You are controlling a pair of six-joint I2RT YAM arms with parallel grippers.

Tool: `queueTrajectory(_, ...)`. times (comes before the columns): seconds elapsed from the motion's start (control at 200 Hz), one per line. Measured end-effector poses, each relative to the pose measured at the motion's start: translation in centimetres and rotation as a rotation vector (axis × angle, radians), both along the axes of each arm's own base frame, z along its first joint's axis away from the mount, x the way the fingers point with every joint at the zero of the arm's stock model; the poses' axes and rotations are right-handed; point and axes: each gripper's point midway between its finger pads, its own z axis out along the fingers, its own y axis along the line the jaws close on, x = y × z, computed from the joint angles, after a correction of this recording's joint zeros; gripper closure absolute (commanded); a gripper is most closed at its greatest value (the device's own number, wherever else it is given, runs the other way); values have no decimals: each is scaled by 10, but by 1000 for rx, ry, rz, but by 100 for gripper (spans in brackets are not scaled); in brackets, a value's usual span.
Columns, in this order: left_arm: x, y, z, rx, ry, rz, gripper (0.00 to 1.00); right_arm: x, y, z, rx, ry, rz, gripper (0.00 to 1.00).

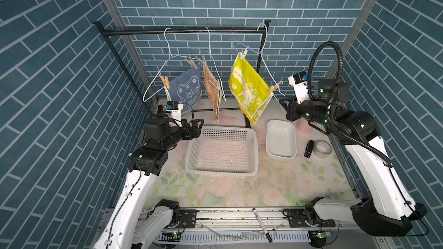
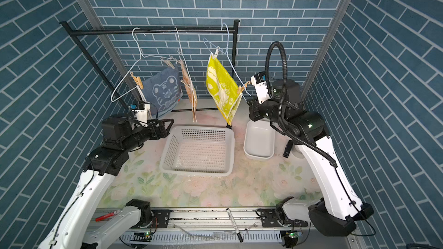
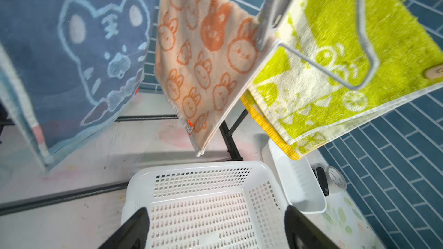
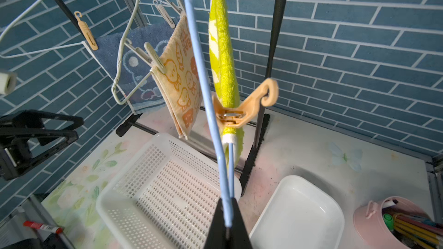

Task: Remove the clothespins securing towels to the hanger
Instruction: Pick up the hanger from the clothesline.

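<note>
Three towels hang from wire hangers on a black rack: blue [image 1: 185, 88], orange with bunnies [image 1: 212, 89], yellow-green [image 1: 249, 87]. Tan clothespins [image 1: 165, 80] [image 1: 192, 63] pin the blue one, and pale ones [image 1: 215, 84] pin the orange one. A tan clothespin [image 4: 242, 111] clamps the yellow-green towel's low corner to the blue hanger [image 4: 199, 68]. My right gripper [image 4: 226, 202] [image 1: 284, 103] is shut on that hanger's wire just below the clothespin. My left gripper [image 3: 217, 211] [image 1: 199, 125] stands open and empty over the basket's far left corner, below the blue towel.
A white perforated basket [image 1: 223, 168] sits mid-table with a white tub [image 1: 280, 155] to its right. A black stapler [image 1: 309, 148], a tape roll [image 1: 323, 148] and a pink cup of pencils [image 4: 402, 223] stand at the right. The rack's base bars [image 3: 72, 195] cross behind the basket.
</note>
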Motion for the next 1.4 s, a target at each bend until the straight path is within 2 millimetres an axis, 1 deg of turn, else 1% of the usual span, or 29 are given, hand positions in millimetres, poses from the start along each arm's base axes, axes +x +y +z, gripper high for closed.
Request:
queueTrajectory(0.115,-6,-29,26,102,-76,-112,12,-21,-9,-14,9,97,50,100)
queueTrajectory(0.22,-14,-56,58,208,-184,-207,12,-39,-10,-28,6,186,103,100)
queueTrajectory(0.32,-19,-72,81,289,-286,-262,12,-57,-9,-35,3,242,160,100)
queueTrajectory(0.495,-20,-85,94,418,-406,-317,12,-88,-6,-34,22,276,264,100)
queueTrajectory(0.545,-18,-88,97,451,-442,-329,14,-95,-5,-33,29,282,293,100)
queueTrajectory(0.625,-15,-93,103,503,-498,-339,16,-103,-3,-35,34,302,334,100)
queueTrajectory(0.75,-8,-97,113,577,-588,-332,18,-110,1,-39,35,334,382,100)
queueTrajectory(0.9,-6,-101,130,642,-724,-336,19,-111,4,-49,28,363,410,100)
queueTrajectory(0.96,-6,-104,132,674,-772,-345,19,-111,6,-52,27,374,419,100)
queueTrajectory(1.065,-2,-111,129,732,-823,-370,19,-112,7,-55,29,385,429,100)
queueTrajectory(1.235,9,-126,113,823,-852,-430,21,-114,8,-54,38,392,440,100)
queueTrajectory(1.37,19,-134,99,884,-851,-461,29,-115,9,-54,44,394,449,100)
queueTrajectory(1.4,21,-134,97,896,-850,-465,33,-115,10,-54,46,395,451,100)
